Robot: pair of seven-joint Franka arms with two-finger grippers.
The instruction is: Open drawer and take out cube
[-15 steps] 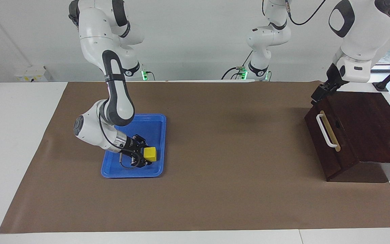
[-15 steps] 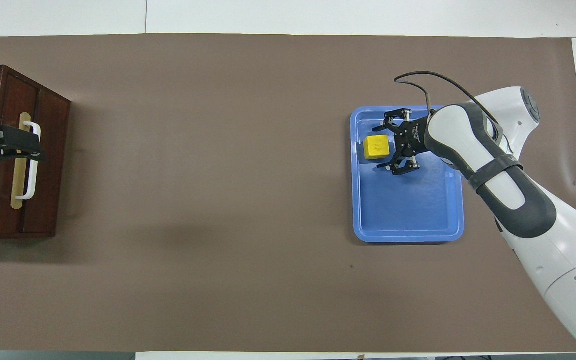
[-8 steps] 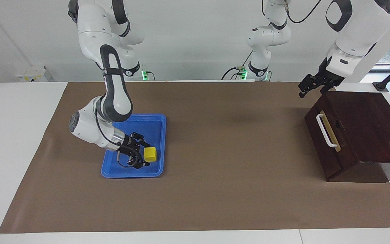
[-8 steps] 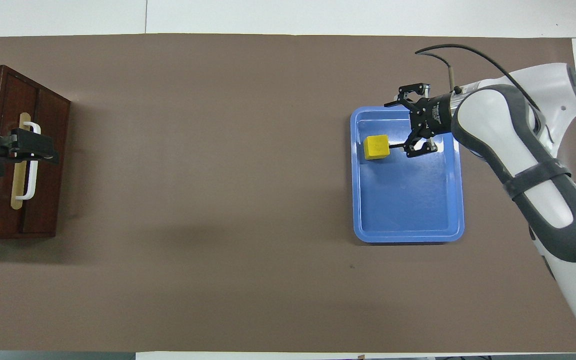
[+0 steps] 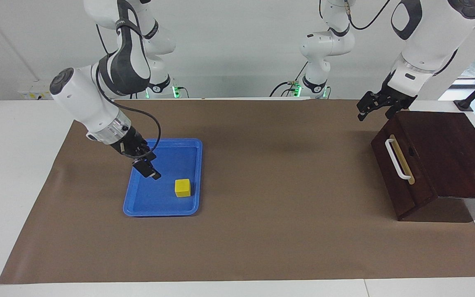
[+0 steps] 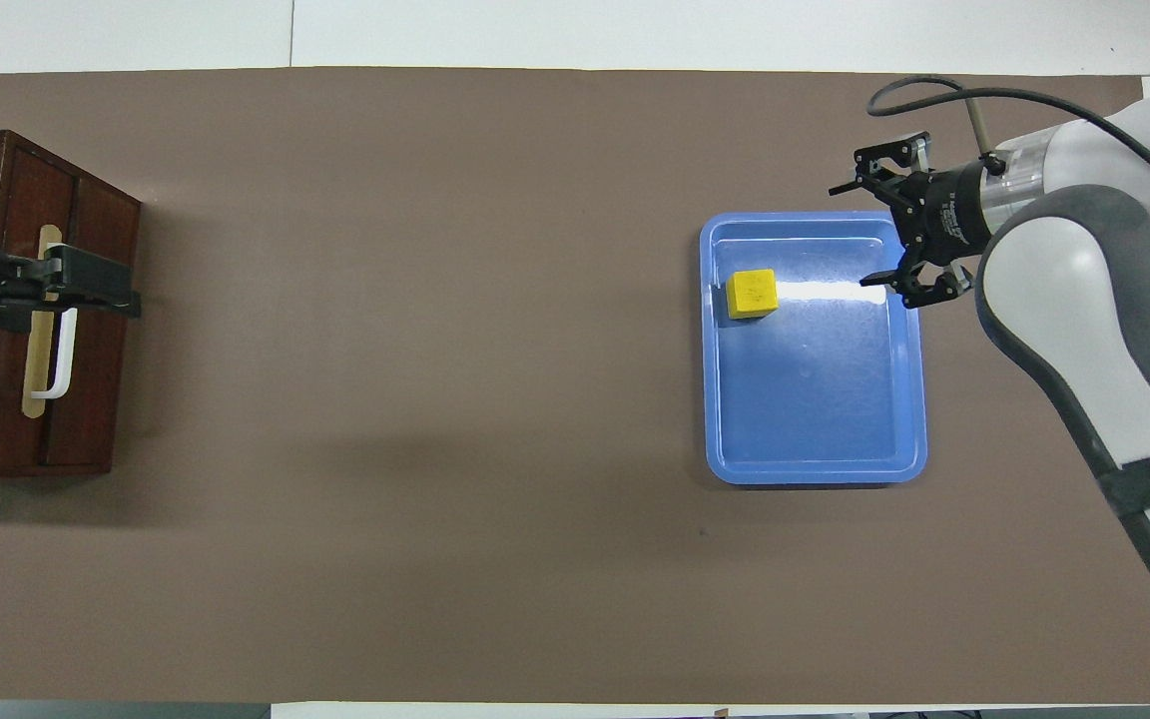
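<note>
The right gripper (image 5: 149, 169), fingers spread and empty, hangs over the blue plastic tray (image 5: 192, 145), where the small yellow cube (image 5: 182, 187) rests. The left gripper (image 5: 372, 108), apparently open, hovers above the dark wooden drawer (image 5: 402, 181), shut. The task looks finished; next, retreat.

Yellow cube (image 5: 182, 187) in blue tray (image 5: 161, 208); dark brown drawer (image 5: 402, 173), white handle (image 5: 396, 159); brown mat (image 5: 283, 173).

You see the facing view from high across the table (image 5: 237, 284), looking toward both arm bases. The overhead view looks steeply down from the robots' end. Both, set well back, share the brown mat (image 6: 435, 399), half a turn apart.
</note>
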